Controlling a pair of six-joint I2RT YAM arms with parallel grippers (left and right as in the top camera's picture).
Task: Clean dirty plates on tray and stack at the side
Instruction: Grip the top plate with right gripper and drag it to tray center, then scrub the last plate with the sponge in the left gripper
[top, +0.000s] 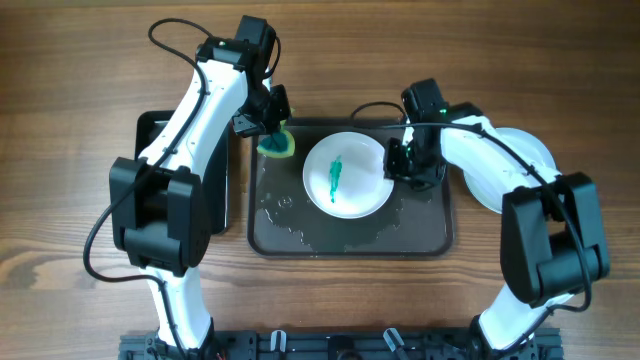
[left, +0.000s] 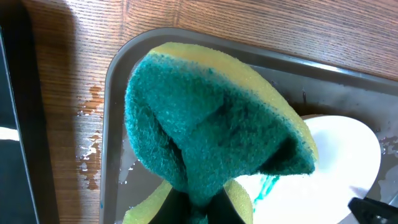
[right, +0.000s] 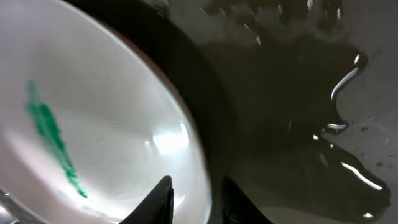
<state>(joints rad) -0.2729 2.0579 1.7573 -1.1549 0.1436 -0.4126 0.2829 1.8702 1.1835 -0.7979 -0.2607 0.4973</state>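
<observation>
A white plate with a green smear lies on the dark wet tray. My left gripper is shut on a yellow and green sponge, held at the tray's far left corner beside the plate; the sponge fills the left wrist view. My right gripper is part open at the plate's right rim, one finger over the plate and one under it. The smear shows on the plate in the right wrist view.
A stack of clean white plates sits on the table right of the tray, partly under my right arm. A dark flat tablet-like object lies left of the tray. Water puddles lie on the tray floor.
</observation>
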